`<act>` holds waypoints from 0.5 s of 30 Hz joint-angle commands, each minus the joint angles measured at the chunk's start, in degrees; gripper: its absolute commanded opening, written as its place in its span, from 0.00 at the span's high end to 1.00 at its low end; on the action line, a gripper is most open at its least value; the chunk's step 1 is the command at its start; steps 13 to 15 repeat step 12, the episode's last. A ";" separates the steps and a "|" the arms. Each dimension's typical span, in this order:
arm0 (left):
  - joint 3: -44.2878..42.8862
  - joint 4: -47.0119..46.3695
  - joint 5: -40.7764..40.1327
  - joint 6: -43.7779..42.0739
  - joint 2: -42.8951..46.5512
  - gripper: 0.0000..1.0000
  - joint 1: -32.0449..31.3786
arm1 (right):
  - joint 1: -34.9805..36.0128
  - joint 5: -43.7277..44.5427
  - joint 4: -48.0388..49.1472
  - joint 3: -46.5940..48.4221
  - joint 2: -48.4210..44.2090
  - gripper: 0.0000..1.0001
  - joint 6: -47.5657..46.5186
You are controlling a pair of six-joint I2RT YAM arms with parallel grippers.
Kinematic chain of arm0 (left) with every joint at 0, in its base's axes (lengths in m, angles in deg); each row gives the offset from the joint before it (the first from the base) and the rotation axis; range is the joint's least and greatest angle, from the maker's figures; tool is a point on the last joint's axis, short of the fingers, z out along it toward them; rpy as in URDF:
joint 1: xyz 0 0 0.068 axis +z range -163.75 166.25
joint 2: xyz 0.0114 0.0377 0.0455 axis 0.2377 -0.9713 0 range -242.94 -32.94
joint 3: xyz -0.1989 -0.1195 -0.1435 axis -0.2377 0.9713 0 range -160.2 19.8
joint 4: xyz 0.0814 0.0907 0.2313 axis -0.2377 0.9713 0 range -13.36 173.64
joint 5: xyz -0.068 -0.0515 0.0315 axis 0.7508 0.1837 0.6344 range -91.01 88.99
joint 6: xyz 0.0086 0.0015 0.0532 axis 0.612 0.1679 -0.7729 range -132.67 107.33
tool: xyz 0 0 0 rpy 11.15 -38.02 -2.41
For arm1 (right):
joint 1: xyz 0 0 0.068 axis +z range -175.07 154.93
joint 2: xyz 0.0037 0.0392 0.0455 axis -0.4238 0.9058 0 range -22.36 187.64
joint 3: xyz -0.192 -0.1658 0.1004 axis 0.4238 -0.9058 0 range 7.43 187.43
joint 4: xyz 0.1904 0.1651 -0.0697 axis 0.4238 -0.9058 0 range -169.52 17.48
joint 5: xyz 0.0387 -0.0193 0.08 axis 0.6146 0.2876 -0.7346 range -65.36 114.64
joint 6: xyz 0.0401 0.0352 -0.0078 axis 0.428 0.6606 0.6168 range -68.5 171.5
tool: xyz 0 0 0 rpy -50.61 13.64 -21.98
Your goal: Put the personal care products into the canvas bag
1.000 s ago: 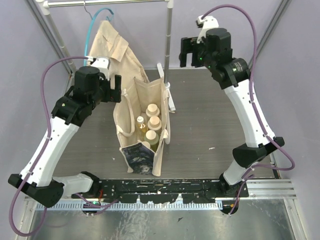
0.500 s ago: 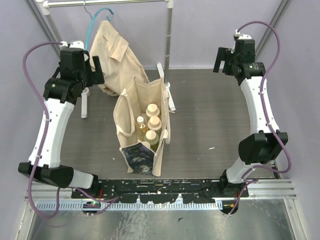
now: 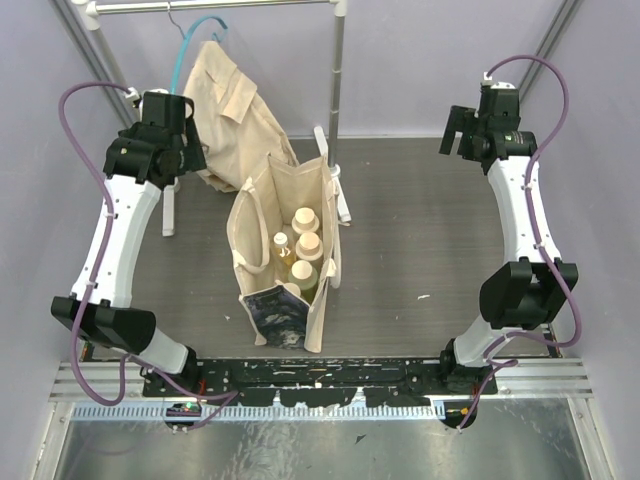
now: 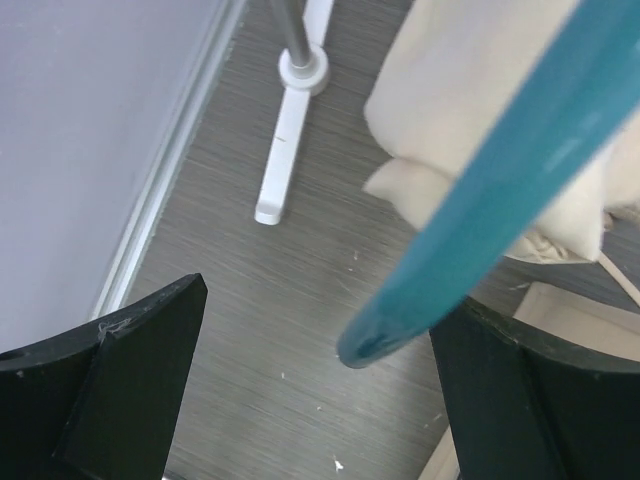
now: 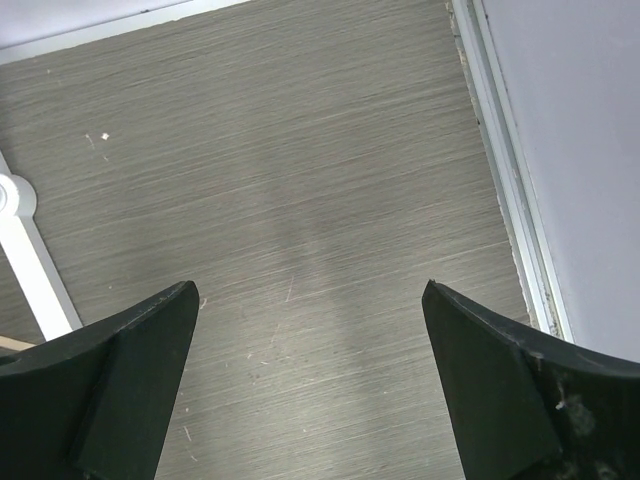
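The cream canvas bag (image 3: 262,215) stands upright mid-table, its dark printed panel (image 3: 272,316) at the near end. Several personal care products (image 3: 308,244) stand inside it, with cream round caps and one white pump top showing. My left gripper (image 3: 186,150) is raised at the back left beside the hanging shirt. In the left wrist view it (image 4: 330,295) is open and empty, with the teal hanger tip (image 4: 470,250) hanging between the jaws. My right gripper (image 3: 456,130) is raised at the back right. In the right wrist view it (image 5: 308,290) is open and empty above the table.
A tan shirt (image 3: 228,100) on a teal hanger (image 3: 195,40) hangs from a metal rack (image 3: 338,90) behind the bag. The rack's white feet (image 4: 285,150) (image 5: 30,250) rest on the dark table. Purple walls and a metal edge rail (image 5: 510,170) close in both sides.
Both arms have lifted and swung outward away from the bag, the left to the back left by the shirt, the right to the back right. The bag and bottles have not moved.
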 commanded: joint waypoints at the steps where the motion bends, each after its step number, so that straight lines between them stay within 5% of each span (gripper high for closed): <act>1: -1.69 1.63 -6.91 1.24 0.24 0.02 -0.32 | -0.19 1.95 2.56 1.77 -2.46 0.00 -1.63; 15: 0.07 -0.67 -4.80 -1.08 1.49 0.02 -0.33 | -0.21 1.55 2.39 1.52 -2.37 0.00 -1.32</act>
